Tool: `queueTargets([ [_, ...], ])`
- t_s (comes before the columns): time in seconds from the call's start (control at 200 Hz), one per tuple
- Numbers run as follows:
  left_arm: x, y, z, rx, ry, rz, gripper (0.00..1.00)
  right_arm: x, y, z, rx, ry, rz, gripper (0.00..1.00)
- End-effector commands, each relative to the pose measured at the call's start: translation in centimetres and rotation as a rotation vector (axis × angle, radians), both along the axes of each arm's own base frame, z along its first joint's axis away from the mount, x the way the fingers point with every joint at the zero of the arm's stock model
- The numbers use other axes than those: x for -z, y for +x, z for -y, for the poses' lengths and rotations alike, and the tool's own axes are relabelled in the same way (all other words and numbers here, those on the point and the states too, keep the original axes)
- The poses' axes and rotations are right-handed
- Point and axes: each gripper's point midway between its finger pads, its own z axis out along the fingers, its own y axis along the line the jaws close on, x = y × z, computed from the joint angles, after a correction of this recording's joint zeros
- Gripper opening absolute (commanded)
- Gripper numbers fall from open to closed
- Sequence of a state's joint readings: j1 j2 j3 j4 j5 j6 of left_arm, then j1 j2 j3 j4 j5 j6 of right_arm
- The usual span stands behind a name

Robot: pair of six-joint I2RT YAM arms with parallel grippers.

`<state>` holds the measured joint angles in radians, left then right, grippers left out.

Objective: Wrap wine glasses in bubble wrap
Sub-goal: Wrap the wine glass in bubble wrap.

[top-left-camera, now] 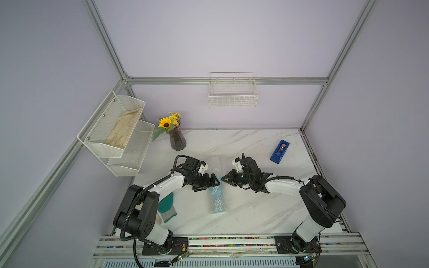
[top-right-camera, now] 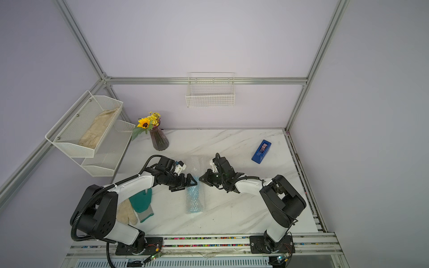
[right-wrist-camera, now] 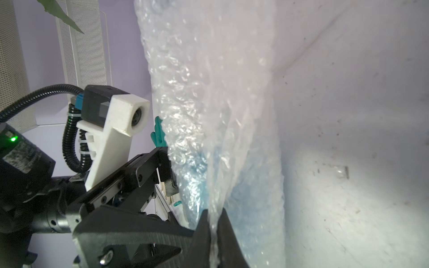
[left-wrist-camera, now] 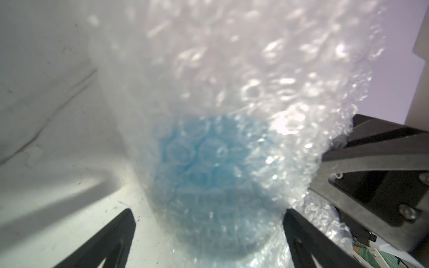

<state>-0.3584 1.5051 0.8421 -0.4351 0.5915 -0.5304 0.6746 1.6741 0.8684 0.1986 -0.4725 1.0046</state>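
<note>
1. Left arm [top-left-camera: 167,183] reaches in toward centre, forearm low over the surface.
2. Left hand [top-left-camera: 216,182]: jaws spread wide.
3. Right arm [top-left-camera: 283,186] mirrors it.
4. Right hand [top-left-camera: 223,178]: jaws pinched on wrap [right-wrist-camera: 209,139].
5. Hands face each other, tips near; contact unclear.

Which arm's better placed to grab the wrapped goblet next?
Left. The left gripper is open, with a jaw on each side of the blue goblet seen through the bubble wrap. The right gripper is shut on a fold of that wrap, so it is probably busy holding it.
</note>
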Motion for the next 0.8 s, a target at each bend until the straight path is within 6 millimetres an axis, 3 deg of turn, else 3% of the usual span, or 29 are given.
queueTargets([
  [0.0, -2.3, 0.6, 0.4, 0.004, -0.083, 0.043, 1.0, -0.6, 0.4, -0.8, 0.002, -0.016, 0.029, 0.11],
  [0.235, -0.9, 1.1, -0.3, -0.051, -0.127, 0.0, 1.0, 0.0, -0.3, -1.5, -0.024, -0.047, 0.032, 0.11],
  [0.465, -1.9, 0.7, -0.3, -0.049, -0.171, 0.021, 1.0, 0.3, -0.6, -2.3, -0.044, -0.047, 0.026, 0.12],
  [0.64, -1.4, 0.3, -1.6, -0.096, -0.141, 0.002, 1.0, 0.3, -0.8, -3.1, -0.068, -0.048, 0.039, 0.14],
  [0.665, -2.5, 0.4, -1.8, -0.103, -0.155, 0.032, 1.0, 0.3, -0.9, -3.2, -0.072, -0.049, 0.041, 0.14],
  [0.795, -2.8, 0.7, -2.6, -0.145, -0.157, 0.052, 1.0, 0.5, -1.2, -3.7, -0.09, -0.054, 0.041, 0.14],
])
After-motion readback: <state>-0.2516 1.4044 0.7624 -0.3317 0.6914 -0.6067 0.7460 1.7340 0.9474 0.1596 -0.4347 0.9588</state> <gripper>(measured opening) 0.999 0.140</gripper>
